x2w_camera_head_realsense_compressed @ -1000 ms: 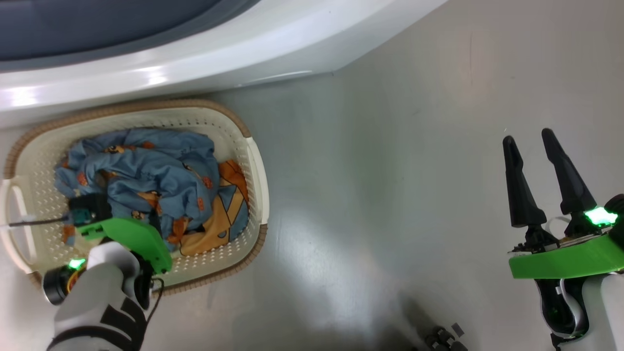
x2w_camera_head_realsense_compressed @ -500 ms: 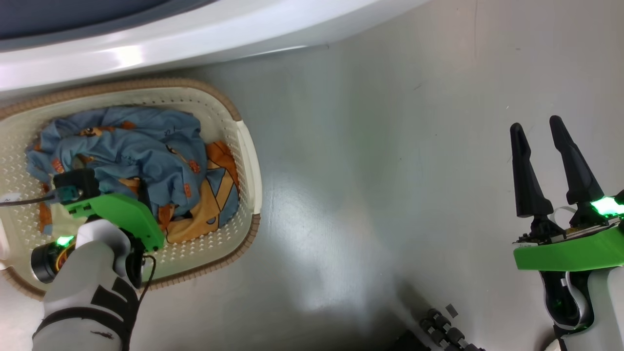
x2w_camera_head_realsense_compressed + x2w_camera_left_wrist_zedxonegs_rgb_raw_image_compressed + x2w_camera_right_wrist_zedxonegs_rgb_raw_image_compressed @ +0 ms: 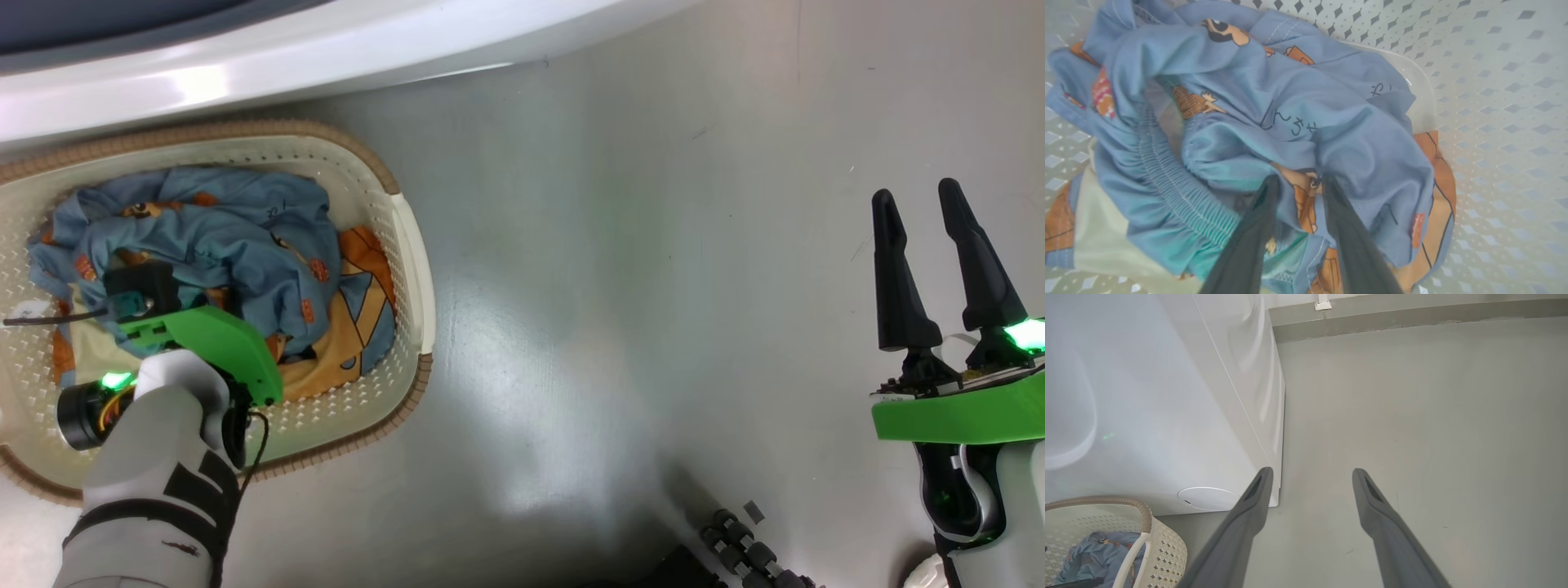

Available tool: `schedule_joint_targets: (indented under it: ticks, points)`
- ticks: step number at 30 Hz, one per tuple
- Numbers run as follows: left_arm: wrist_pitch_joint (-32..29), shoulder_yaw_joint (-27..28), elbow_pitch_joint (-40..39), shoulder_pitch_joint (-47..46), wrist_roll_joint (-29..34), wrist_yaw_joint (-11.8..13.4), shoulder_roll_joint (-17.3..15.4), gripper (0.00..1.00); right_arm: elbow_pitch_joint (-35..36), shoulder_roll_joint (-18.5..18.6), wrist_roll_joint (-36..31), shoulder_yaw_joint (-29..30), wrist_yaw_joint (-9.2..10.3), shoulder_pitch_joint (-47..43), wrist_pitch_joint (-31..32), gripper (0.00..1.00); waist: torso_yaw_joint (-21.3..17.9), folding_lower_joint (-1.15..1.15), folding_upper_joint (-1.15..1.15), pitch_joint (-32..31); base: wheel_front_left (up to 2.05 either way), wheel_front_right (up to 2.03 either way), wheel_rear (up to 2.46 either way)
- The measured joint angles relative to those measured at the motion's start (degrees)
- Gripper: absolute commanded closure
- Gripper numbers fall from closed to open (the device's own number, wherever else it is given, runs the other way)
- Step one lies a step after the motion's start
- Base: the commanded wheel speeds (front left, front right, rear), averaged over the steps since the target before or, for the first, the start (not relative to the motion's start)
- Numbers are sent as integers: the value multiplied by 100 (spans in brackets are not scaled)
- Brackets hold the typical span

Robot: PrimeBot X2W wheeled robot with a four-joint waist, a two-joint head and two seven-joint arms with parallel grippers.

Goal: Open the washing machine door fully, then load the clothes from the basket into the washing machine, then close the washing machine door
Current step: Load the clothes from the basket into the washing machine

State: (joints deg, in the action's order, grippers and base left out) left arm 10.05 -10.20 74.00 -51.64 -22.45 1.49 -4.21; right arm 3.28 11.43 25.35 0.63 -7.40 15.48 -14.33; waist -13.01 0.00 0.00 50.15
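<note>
- Head view, far left: the basket (image 3: 408,245) sits on the floor (image 3: 612,286) close against the washing machine (image 3: 326,65), with the clothes (image 3: 245,237) heaped inside.
- Left wrist view: the left gripper (image 3: 1298,183) is down in the heap, jaws half-closed around a fold of blue printed cloth.
- Head view, far right: the right gripper (image 3: 914,190) hovers over the floor, jaws wide apart and empty.

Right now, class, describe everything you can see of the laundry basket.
The basket is cream plastic, rectangular with rounded corners, its walls pierced by small diamond holes, with a brown woven-look rim and a pale side handle. It stands upright on the grey floor close to the white washing machine, holding crumpled blue and orange clothes; the left gripper reaches in.
</note>
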Motion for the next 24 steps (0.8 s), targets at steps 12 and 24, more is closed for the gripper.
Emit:
schedule_joint_targets:
  ticks: [12, 24]
  points:
    - [181, -138, 7, 10, 36, 26, 110, 100, 25, 22, 2, 59, 0, 5, -40, 0, 70, 0, 0, -62, 0, 0, 0]
    - [417, -89, -1412, 931, 25, -60, 212, 100, -56, -15, -16, 11, 0, -34, -40, 0, 239, 0, 0, -715, 0, 0, 0]
